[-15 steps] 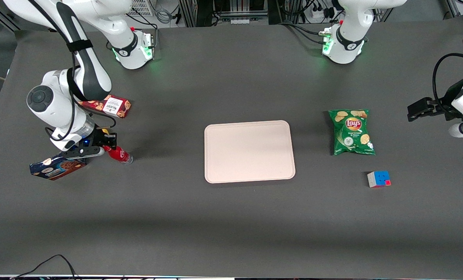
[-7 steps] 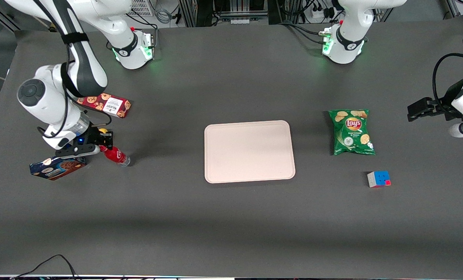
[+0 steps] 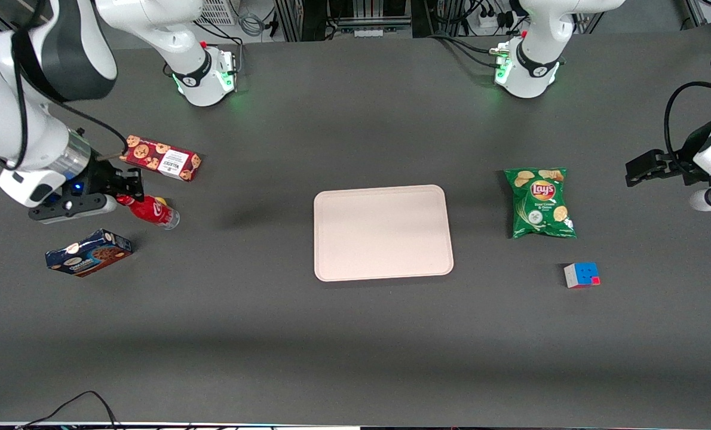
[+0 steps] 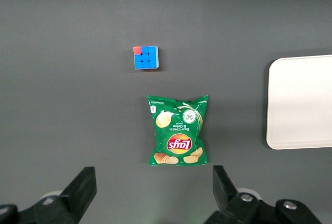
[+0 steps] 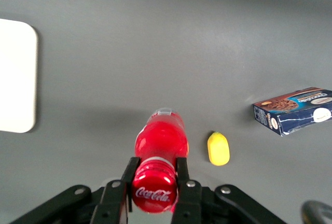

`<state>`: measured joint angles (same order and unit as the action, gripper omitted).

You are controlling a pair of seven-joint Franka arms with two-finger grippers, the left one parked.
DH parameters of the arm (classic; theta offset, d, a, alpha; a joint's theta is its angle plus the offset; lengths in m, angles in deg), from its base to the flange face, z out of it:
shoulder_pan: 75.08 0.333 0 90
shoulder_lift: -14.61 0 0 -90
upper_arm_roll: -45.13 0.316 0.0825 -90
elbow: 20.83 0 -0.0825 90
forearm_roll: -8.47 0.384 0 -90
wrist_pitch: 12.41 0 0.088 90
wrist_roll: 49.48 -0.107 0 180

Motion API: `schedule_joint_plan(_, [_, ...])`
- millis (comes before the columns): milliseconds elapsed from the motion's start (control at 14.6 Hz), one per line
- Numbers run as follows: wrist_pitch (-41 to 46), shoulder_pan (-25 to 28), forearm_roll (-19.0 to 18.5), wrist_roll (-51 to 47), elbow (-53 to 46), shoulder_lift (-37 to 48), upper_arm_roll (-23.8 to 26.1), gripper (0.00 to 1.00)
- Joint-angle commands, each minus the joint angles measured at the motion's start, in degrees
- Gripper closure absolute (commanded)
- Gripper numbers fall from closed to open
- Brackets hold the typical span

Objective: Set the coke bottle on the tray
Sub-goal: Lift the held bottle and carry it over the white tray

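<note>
My right gripper (image 3: 129,192) is shut on the red cap end of the coke bottle (image 3: 151,211) and holds it lifted above the table toward the working arm's end. In the right wrist view the fingers (image 5: 130,169) clamp the neck just under the cap, and the coke bottle (image 5: 161,140) hangs down with its clear base toward the table. The tray (image 3: 382,232) lies flat at the table's middle, well away from the bottle. A corner of the tray (image 5: 15,73) shows in the right wrist view, and an edge of the tray (image 4: 303,102) in the left wrist view.
A red cookie box (image 3: 162,158) lies just farther from the front camera than the bottle. A blue chocolate box (image 3: 88,252) lies nearer. A yellow lemon-like lump (image 5: 218,148) sits under the gripper. A green chips bag (image 3: 540,202) and a colour cube (image 3: 582,275) lie toward the parked arm's end.
The gripper has risen with the coke bottle in it, lifting it off the table and away from the blue box. The arm's wrist has swung up and outward.
</note>
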<state>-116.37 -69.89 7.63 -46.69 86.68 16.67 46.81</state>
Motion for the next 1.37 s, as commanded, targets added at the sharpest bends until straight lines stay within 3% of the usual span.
schedule_joint_plan(0, [8.40, 0.26, 0.05, -7.41, -11.50, -2.06, 5.42, 1.00])
schedule_joint_plan(342, [12.46, 3.59, -0.48, -29.20, -25.65, -11.26, 15.70, 1.00])
schedule_joint_plan(684, [11.06, 12.73, -1.87, -45.21, -34.98, -24.45, 16.51, 1.00])
schedule_joint_plan(1026, [1.41, 17.48, -5.13, -58.03, -35.61, -33.34, 17.64, 1.00])
schedule_joint_plan(1299, [-3.61, 18.01, -13.47, -63.16, -32.46, -37.65, 20.29, 1.00])
